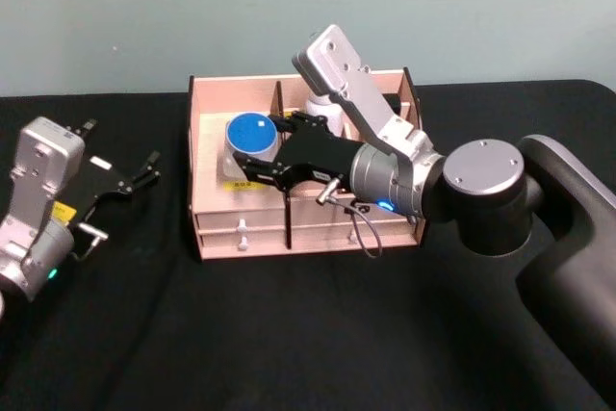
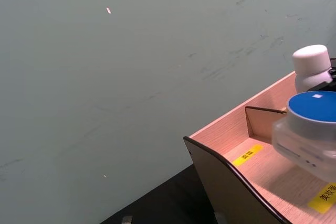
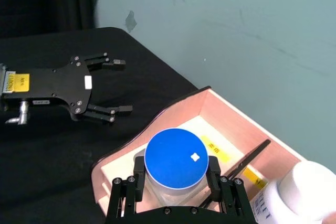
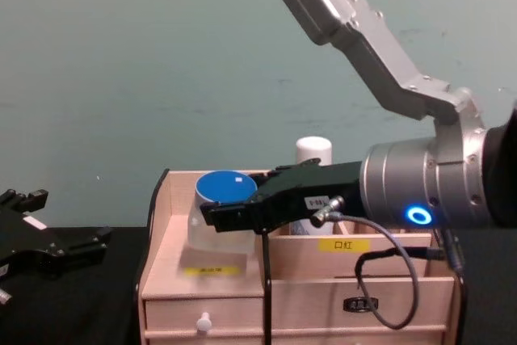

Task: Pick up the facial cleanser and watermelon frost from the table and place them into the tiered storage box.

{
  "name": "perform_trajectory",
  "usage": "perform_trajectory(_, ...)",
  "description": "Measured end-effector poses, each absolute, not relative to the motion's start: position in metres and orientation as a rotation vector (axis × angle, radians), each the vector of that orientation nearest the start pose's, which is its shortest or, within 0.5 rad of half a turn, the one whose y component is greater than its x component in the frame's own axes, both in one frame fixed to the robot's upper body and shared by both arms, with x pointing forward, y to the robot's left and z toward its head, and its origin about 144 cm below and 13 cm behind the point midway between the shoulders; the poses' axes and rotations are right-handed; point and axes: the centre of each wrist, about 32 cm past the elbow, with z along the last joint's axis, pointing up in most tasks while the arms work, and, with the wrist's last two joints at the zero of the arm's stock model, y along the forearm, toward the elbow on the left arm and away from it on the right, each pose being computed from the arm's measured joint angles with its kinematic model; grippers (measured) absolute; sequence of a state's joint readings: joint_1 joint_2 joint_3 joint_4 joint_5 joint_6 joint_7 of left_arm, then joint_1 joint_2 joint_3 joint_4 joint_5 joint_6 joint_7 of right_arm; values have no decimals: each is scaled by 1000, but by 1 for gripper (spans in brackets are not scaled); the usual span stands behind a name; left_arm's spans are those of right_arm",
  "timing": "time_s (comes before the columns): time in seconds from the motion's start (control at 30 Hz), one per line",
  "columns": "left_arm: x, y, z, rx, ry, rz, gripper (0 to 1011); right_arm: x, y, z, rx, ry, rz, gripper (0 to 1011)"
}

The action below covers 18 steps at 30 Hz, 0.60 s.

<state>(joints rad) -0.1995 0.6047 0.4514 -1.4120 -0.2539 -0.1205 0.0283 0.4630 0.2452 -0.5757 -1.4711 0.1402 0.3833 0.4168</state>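
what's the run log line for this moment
right gripper: shut on watermelon frost, over tiered storage box | facial cleanser: in box | left gripper: open, idle

Right hand [image 1: 252,161] clamped, left hand [image 1: 135,163] spread

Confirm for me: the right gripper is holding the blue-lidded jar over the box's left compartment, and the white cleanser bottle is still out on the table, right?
Not quite. The right gripper does hold the watermelon frost over the left compartment of the tiered storage box, but the facial cleanser is not on the table: the chest view shows it standing inside the box, behind the gripper.
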Motion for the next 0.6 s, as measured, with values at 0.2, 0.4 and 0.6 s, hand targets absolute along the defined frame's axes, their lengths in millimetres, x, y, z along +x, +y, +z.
perform_trajectory(0.2,489,310,1140,305,-285,1248,1010,547,-132,1234,-360,-88,-705,716)
perform_trajectory(0.4,489,310,1140,305,-285,1248,1010,554,-129,1233,-367,-88,-707,715)
perform_trajectory(0.6,489,310,1140,304,-285,1248,1010,559,-126,1233,-379,-91,-701,715)
